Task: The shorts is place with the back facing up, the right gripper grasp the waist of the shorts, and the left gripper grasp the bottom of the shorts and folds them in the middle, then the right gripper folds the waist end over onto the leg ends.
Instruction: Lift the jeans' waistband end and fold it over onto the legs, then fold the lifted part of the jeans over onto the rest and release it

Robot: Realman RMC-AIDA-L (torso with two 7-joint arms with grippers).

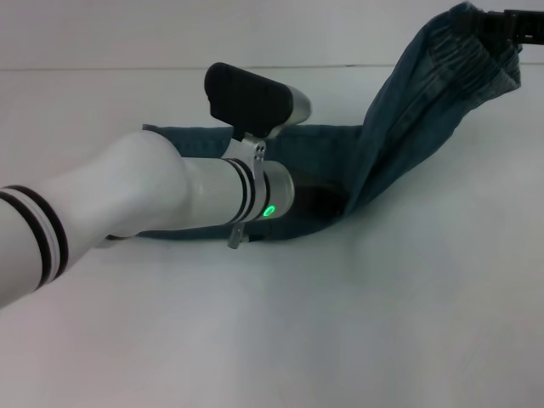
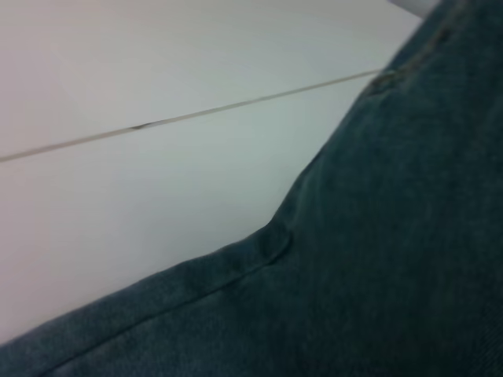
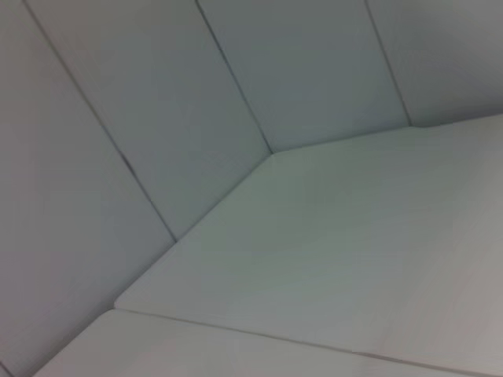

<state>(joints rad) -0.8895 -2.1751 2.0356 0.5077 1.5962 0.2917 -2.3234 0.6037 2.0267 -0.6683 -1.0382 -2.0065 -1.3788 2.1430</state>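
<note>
The shorts (image 1: 340, 161) lie on the white counter (image 1: 357, 323), their far right end, the waist of the shorts (image 1: 476, 51), lifted high above it. The right end effector (image 1: 510, 25) is clenched on that waistband at the upper right. The left arm stretches across the flat denim; whether the left end effector (image 1: 319, 200) is clenched or released cannot be told.

No readable text, label, brand, number or sign shows anywhere.
</note>
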